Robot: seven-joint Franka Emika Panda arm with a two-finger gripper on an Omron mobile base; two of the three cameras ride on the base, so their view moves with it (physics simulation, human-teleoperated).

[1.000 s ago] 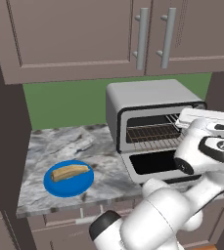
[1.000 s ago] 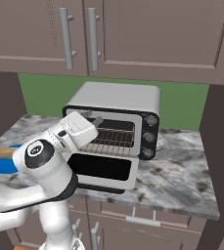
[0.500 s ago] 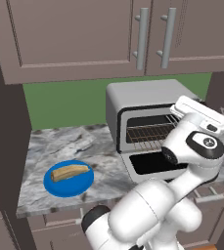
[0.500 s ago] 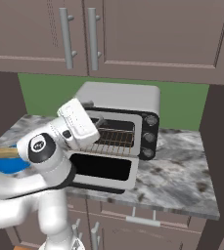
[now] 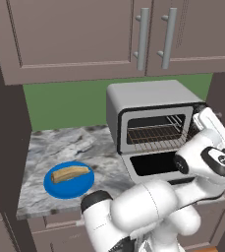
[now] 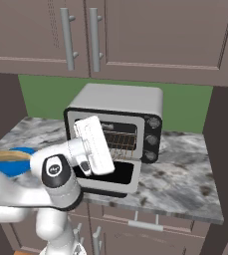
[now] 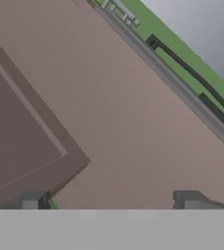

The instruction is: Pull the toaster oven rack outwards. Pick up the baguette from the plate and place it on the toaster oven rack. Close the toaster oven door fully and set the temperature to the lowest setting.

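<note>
While the tool (image 7: 111, 197) has swung up from the oven (image 5: 151, 123) mouth to face the cabinets (image 7: 108, 122), its fingers stand wide apart and empty. The rack (image 5: 158, 134) pull is not finished yet and the baguette (image 5: 71, 173) comes later; it lies on the plate (image 5: 55, 187), on the counter (image 5: 79, 147) well off to the tool's left. The left base view shows the open door's (image 5: 153, 166) front edge, and the rack still sits inside the oven.

No text, label, brand, number or sign can be read on anything in these views.
</note>
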